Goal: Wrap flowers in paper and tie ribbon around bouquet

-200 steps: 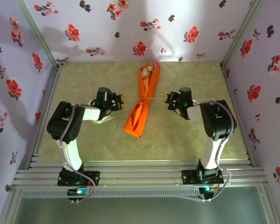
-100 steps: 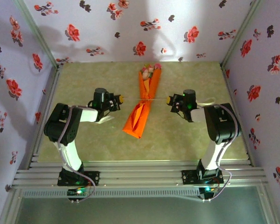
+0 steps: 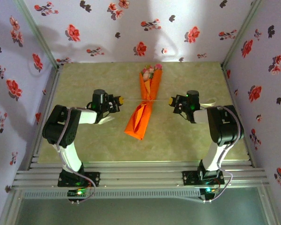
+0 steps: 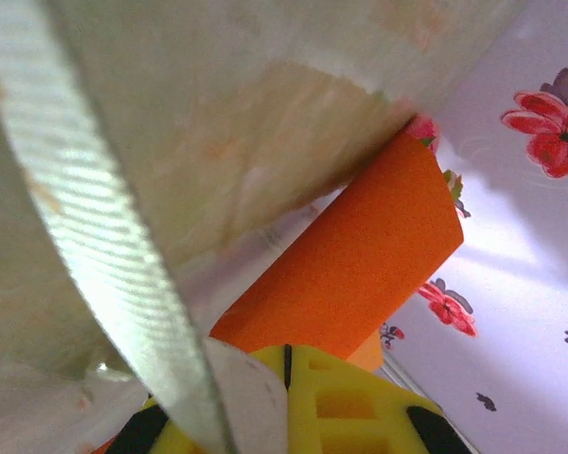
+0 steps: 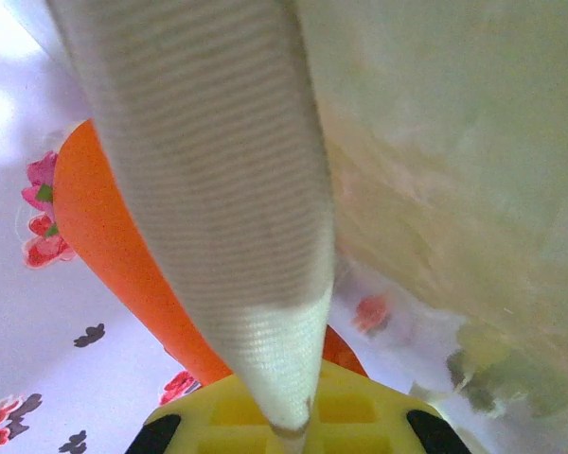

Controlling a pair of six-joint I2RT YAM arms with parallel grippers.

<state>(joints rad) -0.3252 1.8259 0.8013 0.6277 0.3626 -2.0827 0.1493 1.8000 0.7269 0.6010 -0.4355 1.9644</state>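
Note:
The bouquet (image 3: pixel 142 108) lies in the middle of the table, an orange paper (image 4: pixel 360 255) cone with pink and cream flowers (image 3: pixel 150 71) at its far end. The pale ribbon (image 3: pixel 147 99) runs taut across the cone's waist between both grippers. My left gripper (image 3: pixel 120 100) is shut on the ribbon's left end (image 4: pixel 123 265), just left of the cone. On the cone's right, my right gripper (image 3: pixel 172 100) is shut on the other end (image 5: pixel 227 189). In the wrist views the yellow jaws, left (image 4: pixel 287 357) and right (image 5: pixel 298 430), meet with ribbon pinched between them. The paper (image 5: pixel 95 218) and pink blooms (image 5: pixel 40 194) lie beyond.
Loose ribbon tails trail behind each gripper, one at the left (image 3: pixel 105 120) and one at the right (image 3: pixel 209 101). Flower-print walls (image 3: pixel 140 28) enclose the table on three sides. An aluminium rail (image 3: pixel 140 176) runs along the near edge by the arm bases.
Both grippers have drawn apart, the right one further to the right and the left arm slightly left, pulling the ribbon tighter across the cone. The bouquet has barely shifted.

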